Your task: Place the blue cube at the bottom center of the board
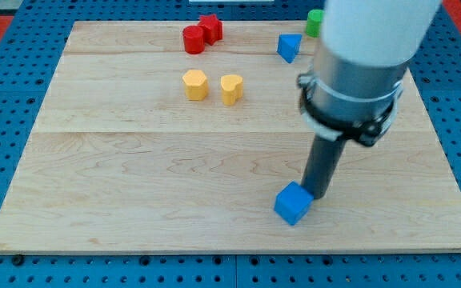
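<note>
The blue cube (292,203) lies on the wooden board (134,176) near the view's bottom edge, a little right of centre. My tip (316,194) touches the cube's upper right side. The dark rod rises from there to the grey and white arm body above it.
A second blue block (288,47) sits near the view's top, right of centre. A green block (314,22) is partly hidden behind the arm at the top. Two red blocks (201,34) sit at the top centre. Two yellow blocks (196,84) (231,88) lie below them.
</note>
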You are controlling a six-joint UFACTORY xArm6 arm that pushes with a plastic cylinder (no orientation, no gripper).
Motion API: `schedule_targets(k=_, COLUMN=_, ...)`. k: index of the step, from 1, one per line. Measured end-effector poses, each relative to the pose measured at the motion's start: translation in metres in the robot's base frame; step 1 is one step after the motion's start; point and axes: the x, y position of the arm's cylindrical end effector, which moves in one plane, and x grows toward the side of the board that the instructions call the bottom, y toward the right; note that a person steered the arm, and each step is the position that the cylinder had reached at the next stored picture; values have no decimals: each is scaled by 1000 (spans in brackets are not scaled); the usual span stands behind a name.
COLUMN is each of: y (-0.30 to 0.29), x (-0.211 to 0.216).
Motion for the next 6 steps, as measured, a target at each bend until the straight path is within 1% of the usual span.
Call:
schedule_targets(k=1, y=40, x=14)
schedule_targets(k=2, y=18, x=53)
schedule_targets(k=3, y=-21, x=34)
schedule_targets(k=4, y=-31, x=4)
schedule_targets(k=5, y=-27, x=-15)
schedule_targets(k=6, y=-24, x=-42)
